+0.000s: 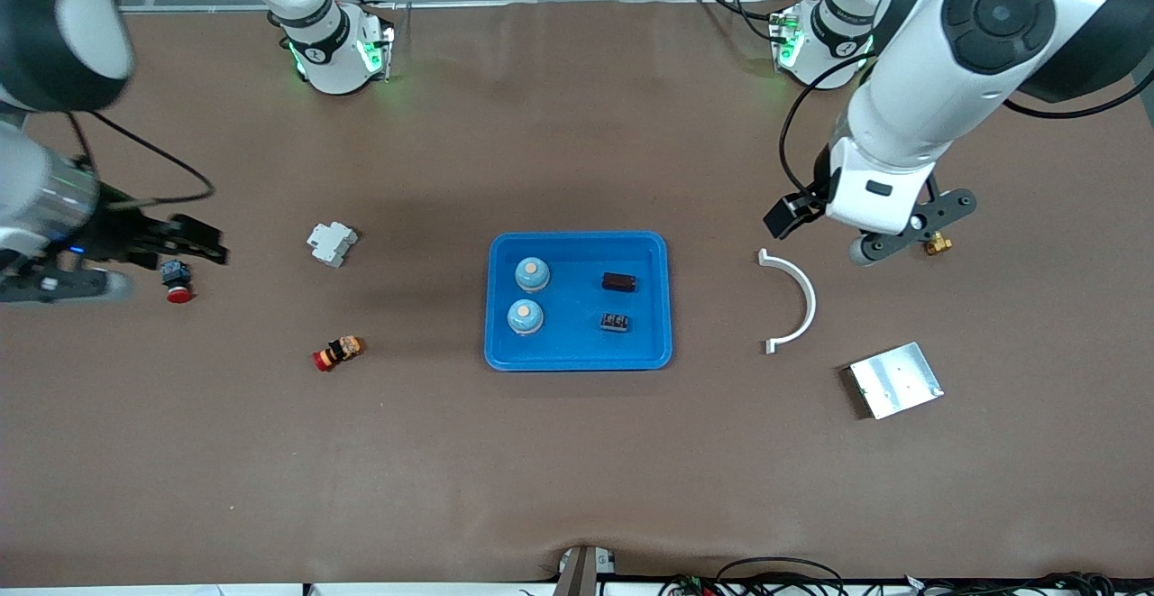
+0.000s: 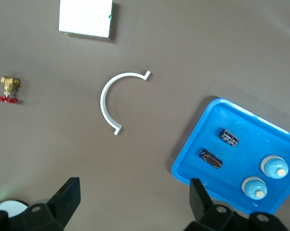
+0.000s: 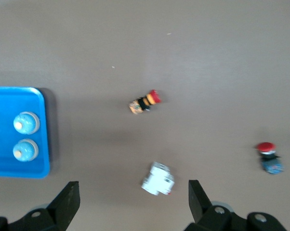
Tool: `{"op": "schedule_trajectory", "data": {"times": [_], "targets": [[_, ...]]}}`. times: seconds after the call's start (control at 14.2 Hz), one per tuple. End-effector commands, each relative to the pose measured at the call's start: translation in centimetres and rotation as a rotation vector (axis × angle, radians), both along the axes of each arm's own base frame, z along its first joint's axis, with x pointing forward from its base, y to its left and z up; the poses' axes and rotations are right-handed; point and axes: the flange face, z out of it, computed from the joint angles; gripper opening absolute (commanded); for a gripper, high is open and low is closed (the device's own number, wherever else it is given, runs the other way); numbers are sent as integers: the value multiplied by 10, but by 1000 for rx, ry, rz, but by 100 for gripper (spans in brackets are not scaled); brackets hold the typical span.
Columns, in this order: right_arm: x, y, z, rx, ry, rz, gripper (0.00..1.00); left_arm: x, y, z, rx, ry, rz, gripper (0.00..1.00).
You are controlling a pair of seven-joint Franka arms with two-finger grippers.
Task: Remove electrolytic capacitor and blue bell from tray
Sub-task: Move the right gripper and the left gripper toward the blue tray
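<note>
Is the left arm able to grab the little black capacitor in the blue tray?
Probably yes. The left gripper hangs open beside the tray, and nothing covers the capacitor.

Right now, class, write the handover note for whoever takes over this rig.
Left gripper: open, empty, over bare table beside the white arc.
Right gripper: open, empty, at the right arm's end, over the table by the red button.
Tray: holds two blue bells and two dark components.
Done: nothing.
Left: take out the capacitor and one bell.
</note>
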Motion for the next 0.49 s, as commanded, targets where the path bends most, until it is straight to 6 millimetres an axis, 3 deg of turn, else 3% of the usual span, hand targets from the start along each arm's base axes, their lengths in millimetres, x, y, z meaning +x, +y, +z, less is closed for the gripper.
{"op": "schedule_trajectory", "data": {"times": [0.0,0.21,0.42], "targets": [[-5,67,-27,-27,21,-63,100,3,-3,-4,9,-21,92,100],[-16,153,-66,-95,49,-148,100,8,-21,-29,10,-20,200,100],[-32,223,-104,-116,61,-192,100,11,-43,-54,-3,-37,309,100]]}}
